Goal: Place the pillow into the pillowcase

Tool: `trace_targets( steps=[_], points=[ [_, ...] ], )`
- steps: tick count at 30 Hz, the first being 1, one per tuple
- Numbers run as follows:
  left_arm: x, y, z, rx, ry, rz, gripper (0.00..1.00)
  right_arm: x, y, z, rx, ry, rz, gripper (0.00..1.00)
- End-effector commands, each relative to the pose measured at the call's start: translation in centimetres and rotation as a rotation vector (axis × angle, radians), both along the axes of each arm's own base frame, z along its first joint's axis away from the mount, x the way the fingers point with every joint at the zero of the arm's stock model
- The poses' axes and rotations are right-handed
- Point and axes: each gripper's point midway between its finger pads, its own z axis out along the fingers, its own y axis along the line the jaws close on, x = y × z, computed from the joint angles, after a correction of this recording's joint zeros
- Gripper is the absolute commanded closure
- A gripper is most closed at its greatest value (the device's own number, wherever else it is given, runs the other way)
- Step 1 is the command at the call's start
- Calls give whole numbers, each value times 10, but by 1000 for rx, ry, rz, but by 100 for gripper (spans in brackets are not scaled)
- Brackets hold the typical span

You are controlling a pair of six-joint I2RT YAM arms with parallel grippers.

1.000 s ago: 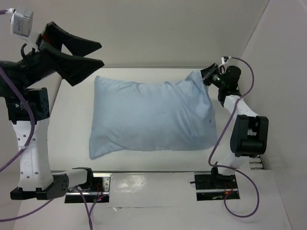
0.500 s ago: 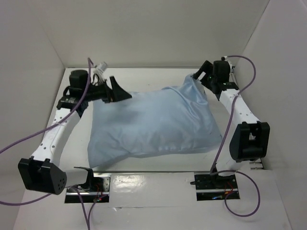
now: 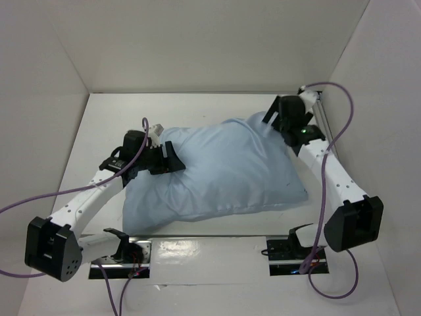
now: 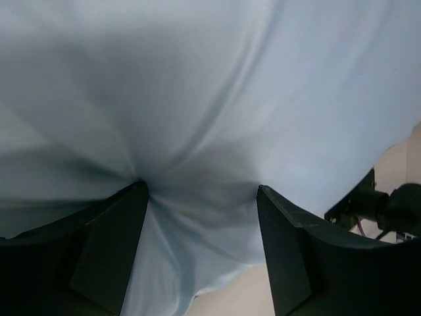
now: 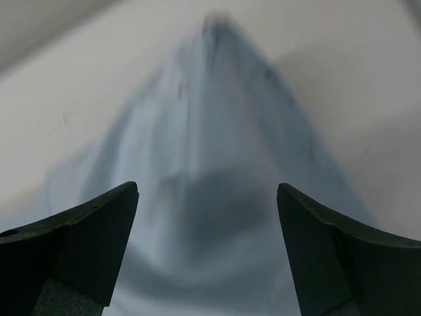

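The light blue pillowcase lies plump and bulging on the white table. The pillow itself is hidden; no white cushion shows. My left gripper presses into the pillowcase's left part. In the left wrist view its fingertips stand wide apart, dug into the pillowcase, with folds running out from them around the left gripper. My right gripper is open at the far right corner. The right wrist view shows the peaked pillowcase ahead of the right gripper, with nothing clamped.
White walls close in the table at the back and both sides. Purple cables loop off both arms. The arm bases sit at the near edge, and a metal rail runs along the right wall.
My left arm came down from high on the left onto the pillowcase's left part. My right gripper opened and let go of the far right corner. The pillowcase stayed roughly in place.
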Motion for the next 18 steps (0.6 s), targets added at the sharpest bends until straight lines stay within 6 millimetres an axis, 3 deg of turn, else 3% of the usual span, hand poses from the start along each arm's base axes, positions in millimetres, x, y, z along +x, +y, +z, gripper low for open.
trace_targets(
  steps=[1, 3, 4, 6, 7, 8, 10, 15, 16, 18],
  points=[
    [5, 11, -41, 78, 109, 119, 20, -61, 53, -48, 28, 121, 105, 7],
    [10, 11, -42, 75, 103, 134, 20, -79, 71, -71, 55, 134, 153, 7],
    [12, 13, -42, 80, 104, 152, 20, -91, 78, -97, 68, 172, 169, 7],
    [28, 7, -35, 58, 73, 159, 20, -93, 83, -120, 88, 199, 186, 9],
    [40, 12, -33, 45, 62, 183, 20, -96, 86, -145, 87, 254, 190, 9],
    [49, 12, -30, 28, 57, 193, 20, -82, 90, -144, 93, 218, 207, 9],
    [74, 7, -24, 15, 44, 197, 20, -65, 96, -162, 90, 256, 232, 9],
    [117, 8, -3, 38, -37, 212, 20, -12, 96, -149, 12, 206, 199, 0],
    [125, 6, 13, 31, -78, 206, 20, -5, 93, -144, 16, 195, 186, 0],
    [135, 6, 19, 22, -90, 210, 20, 19, 89, -117, 36, 145, 171, 0]
  ],
)
